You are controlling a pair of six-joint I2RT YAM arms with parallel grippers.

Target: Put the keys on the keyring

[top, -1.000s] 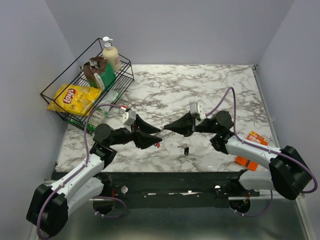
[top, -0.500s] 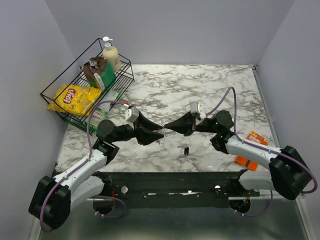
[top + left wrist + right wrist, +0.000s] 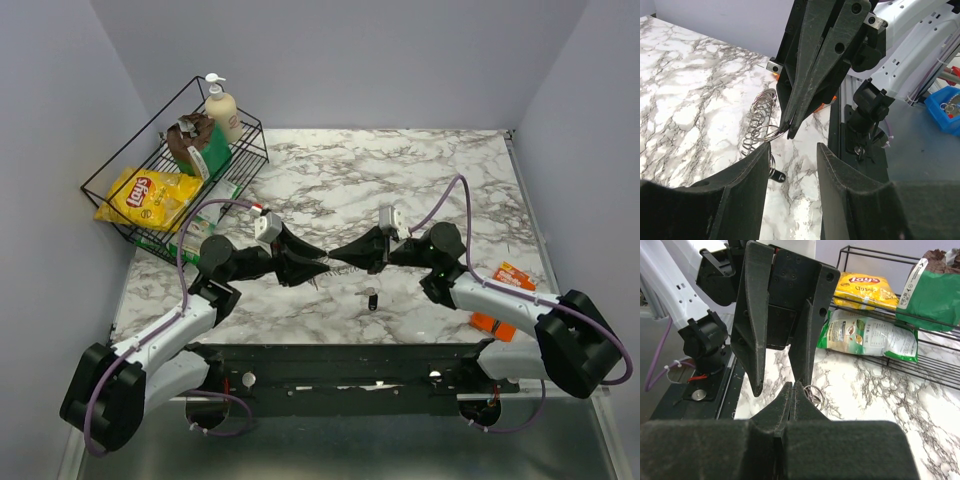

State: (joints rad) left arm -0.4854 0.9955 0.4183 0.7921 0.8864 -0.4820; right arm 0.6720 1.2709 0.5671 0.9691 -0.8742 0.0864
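My right gripper [image 3: 332, 255] is shut on the keyring [image 3: 761, 131], a thin silvery wire hoop that hangs from its tips above the table. The ring also shows in the right wrist view [image 3: 815, 395], just beside the right gripper [image 3: 794, 386]. My left gripper [image 3: 320, 264] is open and empty, tip to tip with the right one. In the left wrist view the left gripper [image 3: 793, 146] sits just under the right gripper [image 3: 788, 131]. A black key [image 3: 371, 298] lies on the marble below the right gripper and also shows in the left wrist view [image 3: 776, 174]. No other keys show.
A black wire basket [image 3: 110, 205] at the back left holds a yellow chip bag [image 3: 150, 195], snack packs and a pump bottle [image 3: 222, 108]. Flat orange pieces [image 3: 513, 274] lie at the right by the right arm. The table's front rail [image 3: 330, 360] runs below.
My left arm has swung right and slightly back, bringing its open gripper up to the right gripper's tip. The right arm has held still with the ring.
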